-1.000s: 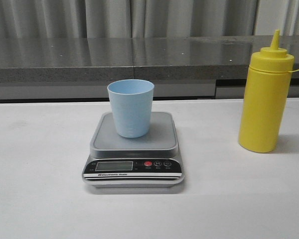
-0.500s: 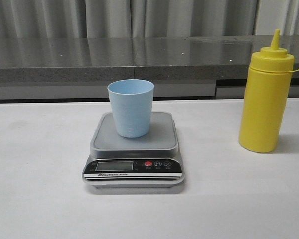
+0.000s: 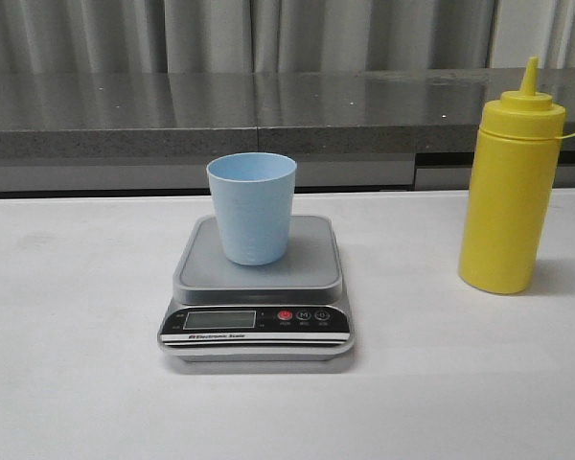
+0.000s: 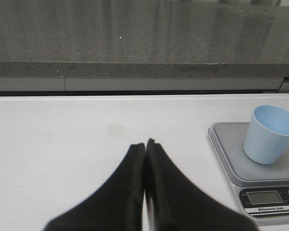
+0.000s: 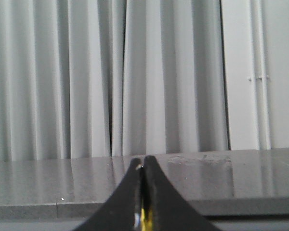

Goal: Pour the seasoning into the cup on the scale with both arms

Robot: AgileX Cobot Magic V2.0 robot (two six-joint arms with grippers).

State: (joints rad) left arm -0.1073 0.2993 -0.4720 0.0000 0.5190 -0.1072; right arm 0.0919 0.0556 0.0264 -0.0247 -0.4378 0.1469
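1. Both grippers have their black fingers pressed together with nothing between them: the left gripper [image 4: 145,144] hangs over bare white table [image 4: 62,139], and the right gripper [image 5: 143,161] points toward grey curtains [image 5: 111,77] and a dark stone ledge [image 5: 221,185].
2. Through the thin slit between the right fingers a sliver of yellow shows; what it belongs to cannot be told from that view.
3. Neither arm appears in the front view.
4. A light blue cup [image 3: 252,207] stands upright on the grey platform of the scale [image 3: 311,271], toward its rear and roughly centred across it.
5. The scale's black front panel carries an LCD display [image 3: 219,319] and a red button [image 3: 285,314]; the reading is too small to make out.
6. The yellow seasoning bottle [image 3: 511,185] stands upright on the table, well apart from the scale on the right side, nozzle cap off.
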